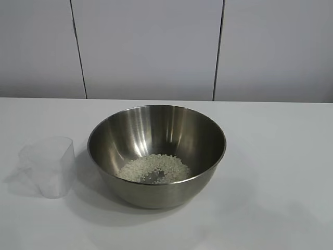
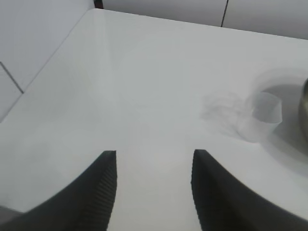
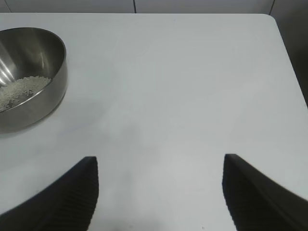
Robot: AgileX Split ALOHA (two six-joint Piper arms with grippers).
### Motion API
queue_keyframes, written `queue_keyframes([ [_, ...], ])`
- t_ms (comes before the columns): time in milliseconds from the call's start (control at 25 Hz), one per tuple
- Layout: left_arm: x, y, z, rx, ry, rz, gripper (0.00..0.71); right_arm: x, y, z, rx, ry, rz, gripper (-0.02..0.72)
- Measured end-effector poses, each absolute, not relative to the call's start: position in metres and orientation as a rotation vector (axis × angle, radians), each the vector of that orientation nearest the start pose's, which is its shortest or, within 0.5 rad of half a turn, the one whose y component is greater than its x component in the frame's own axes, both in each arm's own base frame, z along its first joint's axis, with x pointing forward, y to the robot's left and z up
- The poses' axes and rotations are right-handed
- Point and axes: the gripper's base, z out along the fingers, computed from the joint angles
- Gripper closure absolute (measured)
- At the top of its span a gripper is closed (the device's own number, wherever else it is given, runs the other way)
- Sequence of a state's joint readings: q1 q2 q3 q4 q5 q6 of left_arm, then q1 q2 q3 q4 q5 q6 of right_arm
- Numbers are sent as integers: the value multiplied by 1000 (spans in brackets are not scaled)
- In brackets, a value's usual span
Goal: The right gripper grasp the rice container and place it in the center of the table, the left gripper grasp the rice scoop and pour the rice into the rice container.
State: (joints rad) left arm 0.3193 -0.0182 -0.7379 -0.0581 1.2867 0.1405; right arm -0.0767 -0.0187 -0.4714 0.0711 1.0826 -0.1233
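The steel rice container (image 1: 156, 153) stands in the middle of the white table (image 1: 281, 156) with a heap of rice (image 1: 154, 168) in its bottom. It also shows in the right wrist view (image 3: 29, 77). The clear plastic rice scoop (image 1: 49, 165) stands upright on the table just left of the bowl, and looks empty; it also shows in the left wrist view (image 2: 262, 115). My left gripper (image 2: 154, 159) is open and empty, well back from the scoop. My right gripper (image 3: 160, 161) is open and empty, away from the bowl. Neither gripper shows in the exterior view.
A white panelled wall (image 1: 151, 47) runs behind the table. The table's corner and edge show in the right wrist view (image 3: 284, 38) and in the left wrist view (image 2: 53, 62).
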Motion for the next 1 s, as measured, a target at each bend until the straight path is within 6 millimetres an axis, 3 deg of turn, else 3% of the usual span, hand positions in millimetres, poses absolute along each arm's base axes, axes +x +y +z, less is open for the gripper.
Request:
queue_keyframes([
  [280,-20,-12,270,-126,2211,138,357,-5,6,268,-52,2073,-36,209],
  [720,-12,-9,269,59,2134,96,357,-5,6,268,-52,2073,-36,209],
  [1000,-9,-8,267,79,2122,84,357,-5,6,268,-52,2073,-36,209],
])
